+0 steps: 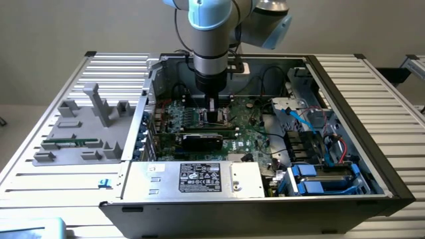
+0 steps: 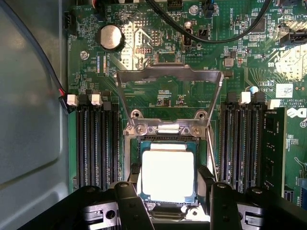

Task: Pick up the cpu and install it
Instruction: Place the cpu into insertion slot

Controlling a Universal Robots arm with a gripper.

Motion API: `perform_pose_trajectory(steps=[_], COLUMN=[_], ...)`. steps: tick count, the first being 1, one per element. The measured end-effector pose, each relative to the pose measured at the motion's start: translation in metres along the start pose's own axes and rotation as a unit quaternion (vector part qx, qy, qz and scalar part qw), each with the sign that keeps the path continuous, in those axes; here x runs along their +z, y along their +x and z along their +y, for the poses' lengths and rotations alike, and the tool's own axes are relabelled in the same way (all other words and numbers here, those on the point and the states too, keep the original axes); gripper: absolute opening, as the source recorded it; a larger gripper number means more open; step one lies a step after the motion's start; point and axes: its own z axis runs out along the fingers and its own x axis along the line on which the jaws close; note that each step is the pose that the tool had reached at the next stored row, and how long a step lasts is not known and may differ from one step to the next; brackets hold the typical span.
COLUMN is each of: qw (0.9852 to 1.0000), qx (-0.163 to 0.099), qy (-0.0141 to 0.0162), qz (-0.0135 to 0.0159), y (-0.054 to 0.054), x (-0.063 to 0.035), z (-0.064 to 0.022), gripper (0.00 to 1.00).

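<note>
At the exterior view's left, the slatted tabletop [image 1: 40, 169] carries a grey fixture [image 1: 99, 149] with a green memory stick [image 1: 63, 144] lying in it. Bare slats surround the fixture. The left wall of the open computer case [image 1: 126, 199] stands just beside the fixture's edge. The arm [image 1: 211, 55] reaches straight down through the open top to the motherboard [image 1: 256, 134], with free room between it and the case walls on either side. A black graphics card [image 1: 209, 137] lies just in front of the jaws. Farther right, loose cables [image 1: 302, 122] and blue drive bays [image 1: 325, 179] crowd against the case's right wall.

In the wrist view, the cpu [image 2: 168, 175] lies flat within its socket frame. The metal load plate [image 2: 170, 76] is swung open beyond it. The jaws pinch the cpu, with a black finger [image 2: 128, 201] at each of two opposite edges. Rows of memory slots [image 2: 98, 143] run along both sides of the socket, close to the fingers, leaving only a narrow margin.
</note>
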Motion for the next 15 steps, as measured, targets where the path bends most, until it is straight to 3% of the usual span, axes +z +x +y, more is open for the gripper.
perform_pose_trajectory(steps=[4,15], qw=[1.0,1.0], qx=[0.0,0.0], qy=[0.0025,0.0027], qz=[0.0,0.0008], y=[0.0,-0.0005], x=[0.0,0.0003], z=[0.0009,0.002], gripper=[0.55,0.55])
